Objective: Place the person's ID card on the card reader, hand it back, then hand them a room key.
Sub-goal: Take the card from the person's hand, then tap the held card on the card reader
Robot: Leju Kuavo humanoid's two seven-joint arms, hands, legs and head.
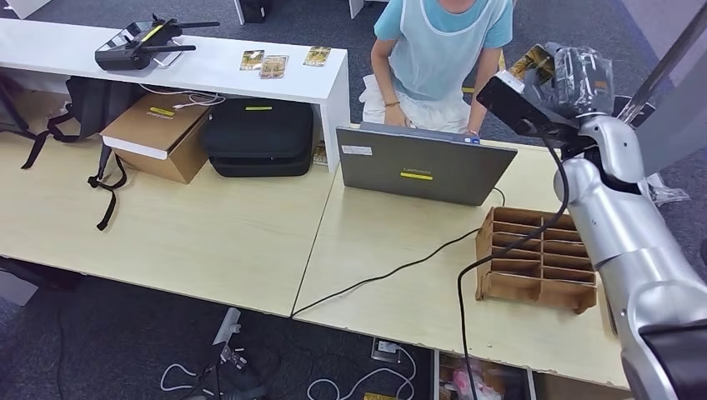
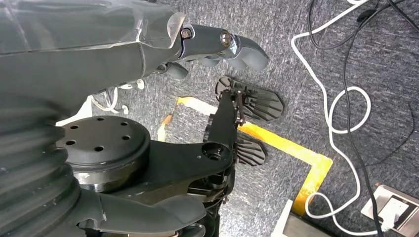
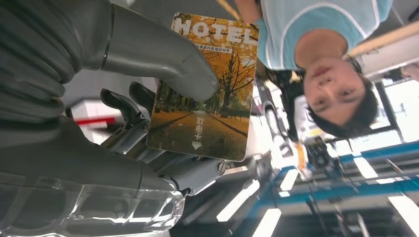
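Note:
My right hand (image 1: pixel 575 79) is raised at the right, beside the seated person (image 1: pixel 442 50) in a light blue shirt. Its thumb (image 3: pixel 163 54) and fingers pinch a room key card (image 3: pixel 207 89), orange with autumn trees and the word HOTEL. The card (image 1: pixel 534 62) points toward the person, whose hands rest behind the laptop (image 1: pixel 417 162). Three similar cards (image 1: pixel 273 65) lie on the white counter (image 1: pixel 208 71). My left hand (image 2: pixel 222 47) hangs over the carpet floor, its fingers apart from the thumb and holding nothing.
A wooden divided box (image 1: pixel 538 258) stands on the light wood table (image 1: pixel 208 233) under my right arm, with a black cable (image 1: pixel 392 271) running past it. A black controller (image 1: pixel 133 46) sits on the counter. A cardboard box (image 1: pixel 158 133) and black bag (image 1: pixel 258 137) stand on the back of the table.

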